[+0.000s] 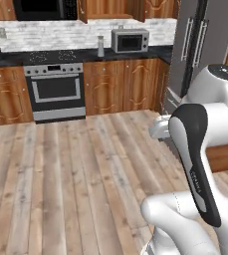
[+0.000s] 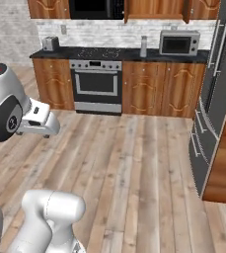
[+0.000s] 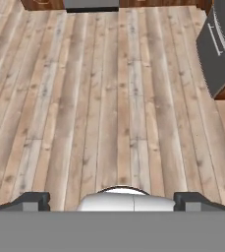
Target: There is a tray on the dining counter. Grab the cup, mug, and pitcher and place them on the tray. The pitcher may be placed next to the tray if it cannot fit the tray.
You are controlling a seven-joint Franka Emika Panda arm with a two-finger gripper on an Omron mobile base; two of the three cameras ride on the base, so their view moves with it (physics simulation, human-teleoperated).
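The claw (image 3: 112, 201), fingers spread wide and empty, hangs over bare pale wooden plank floor (image 3: 109, 98). Ahead of it stand a steel oven (image 2: 96, 85) and grey fridge (image 2: 214, 89). Tray, cup, mug and pitcher lie somewhere unseen; turn the base first.

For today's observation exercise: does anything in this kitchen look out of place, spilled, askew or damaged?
Nothing stands out. The wooden floor is bare and clean, the oven door is shut, and the microwave sits squarely on the counter. The tool is open and holds nothing.
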